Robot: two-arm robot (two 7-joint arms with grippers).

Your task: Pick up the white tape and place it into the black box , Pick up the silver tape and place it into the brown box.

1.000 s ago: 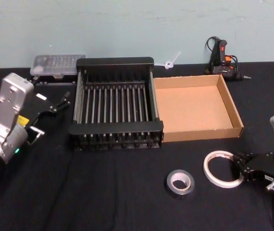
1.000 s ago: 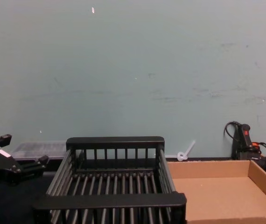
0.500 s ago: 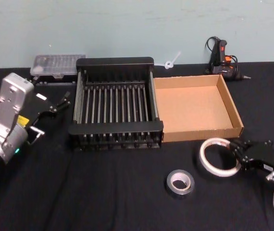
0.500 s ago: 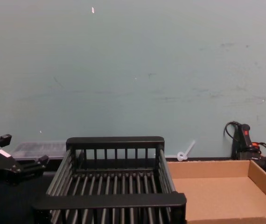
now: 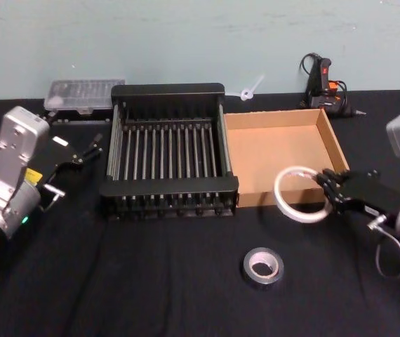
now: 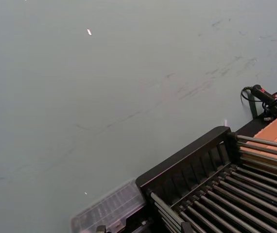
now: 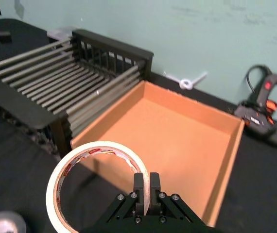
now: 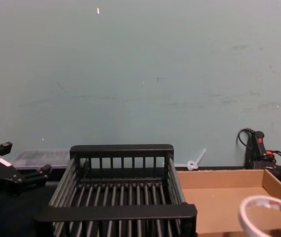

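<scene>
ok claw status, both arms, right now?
Left claw: open, holding nothing, parked left of the black box.
Right claw: closed on the white tape, held above the table by the brown box.

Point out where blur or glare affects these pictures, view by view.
Head view: soft overall, no harsh glare; the white tape in the right pincer reads clearly. Right wrist view: sharpest, the tape's red print is visible, and the silver tape at the edge is blurred. Chest view: the white tape is smeared. Left wrist view: the clear plastic case is blurred.
</scene>
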